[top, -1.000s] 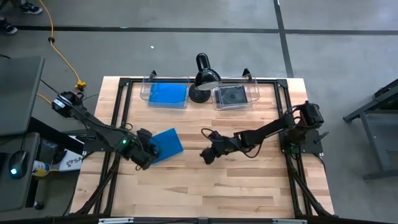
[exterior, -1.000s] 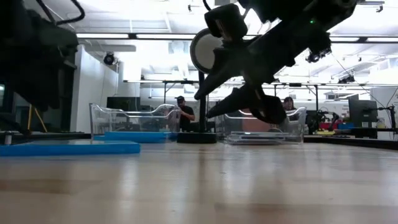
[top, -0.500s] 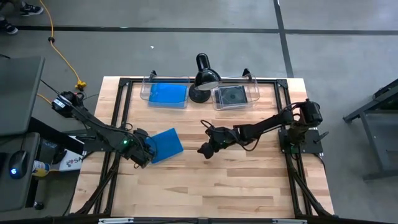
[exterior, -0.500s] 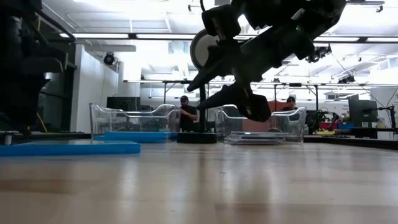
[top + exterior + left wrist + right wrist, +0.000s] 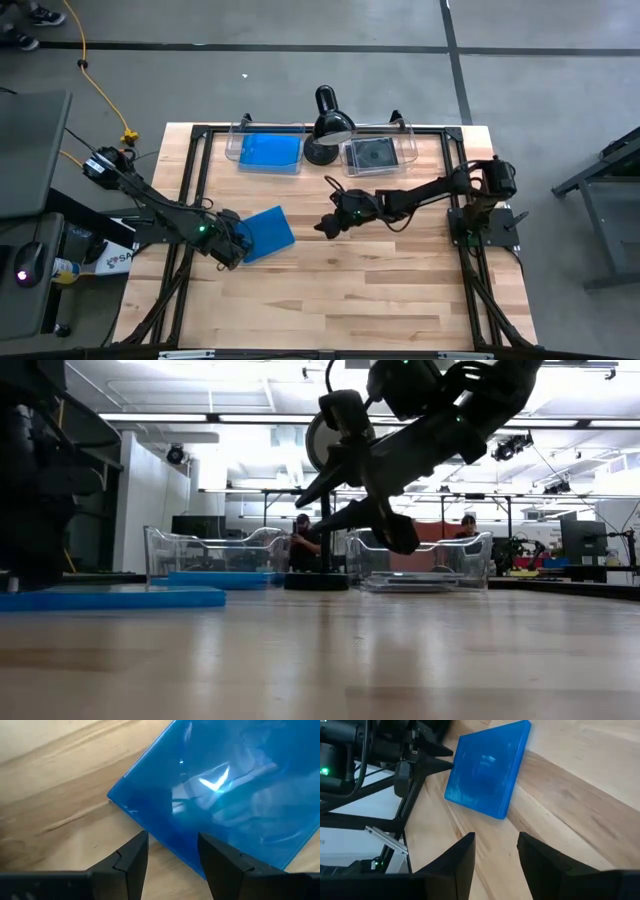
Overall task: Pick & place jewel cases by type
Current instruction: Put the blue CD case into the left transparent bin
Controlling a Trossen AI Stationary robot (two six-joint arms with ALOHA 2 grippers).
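One blue jewel case (image 5: pixel 266 232) lies flat on the wood table's left half, also seen in the left wrist view (image 5: pixel 225 790) and the right wrist view (image 5: pixel 487 770). My left gripper (image 5: pixel 232 249) points steeply down at the case's near-left edge. It is open, and its fingers (image 5: pixel 131 857) stand apart over that edge; no touch shows. My right gripper (image 5: pixel 325 225) hangs open above the table's middle, pointing toward the case, with nothing between its fingers (image 5: pixel 465 855). In the low view it shows high up (image 5: pixel 306 525).
Two clear bins stand at the far edge: the left bin (image 5: pixel 240 150) holds blue cases, the right bin (image 5: pixel 408 150) a dark case (image 5: pixel 372 155). A black lamp (image 5: pixel 327 125) stands between them. People show in the room beyond (image 5: pixel 300 540).
My right gripper has swung toward the table's far edge, staying open above the table. My left gripper has sunk toward the blue case's near-left edge and tipped a little. The case has not moved.
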